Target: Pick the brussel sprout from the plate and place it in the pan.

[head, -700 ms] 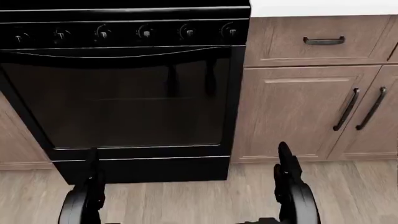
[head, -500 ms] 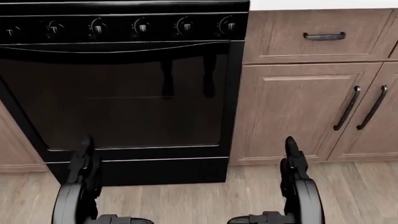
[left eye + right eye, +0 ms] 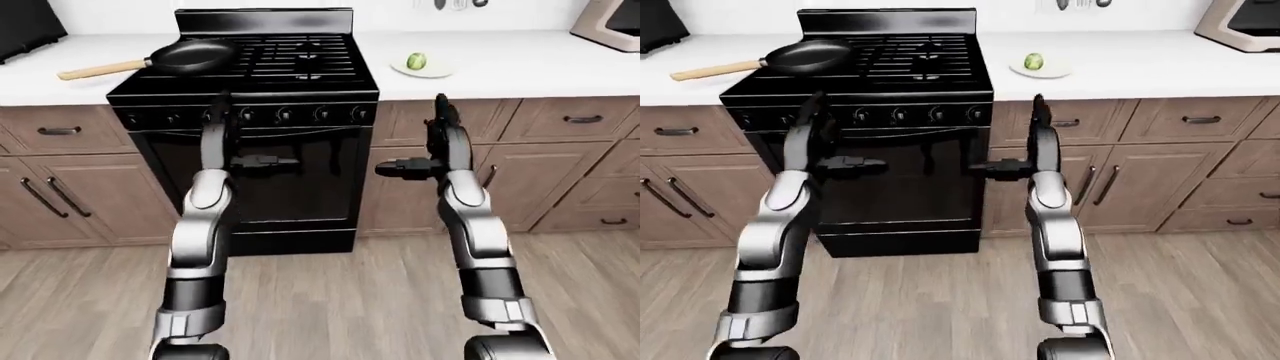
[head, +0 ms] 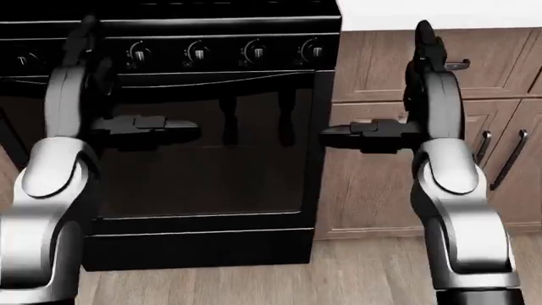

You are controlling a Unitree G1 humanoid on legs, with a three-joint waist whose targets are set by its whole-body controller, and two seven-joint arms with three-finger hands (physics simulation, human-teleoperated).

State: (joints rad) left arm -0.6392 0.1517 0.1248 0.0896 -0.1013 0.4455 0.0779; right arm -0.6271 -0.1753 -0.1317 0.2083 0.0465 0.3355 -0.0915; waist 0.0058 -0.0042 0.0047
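A black stove [image 3: 265, 112] is faced from the floor, the white counter [image 3: 520, 64] at its sides. The pan [image 3: 190, 56] is seen at 10 o'clock in the left-eye view; the plate [image 3: 420, 70] at 1 o'clock carries the brussel sprout [image 3: 416, 61], judged light, firm and apt to roll, best pinched across its middle. The left hand [image 4: 140, 124] and right hand [image 4: 364, 135] are raised, fingers spread, empty.

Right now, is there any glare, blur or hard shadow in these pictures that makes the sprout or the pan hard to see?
Left-eye view: even, flat light, sharp; the brussel sprout on its plate and the pan read clearly. Right-eye view: the same. Head view: neither shows; the glossy oven door mirrors dark shapes, no glare.
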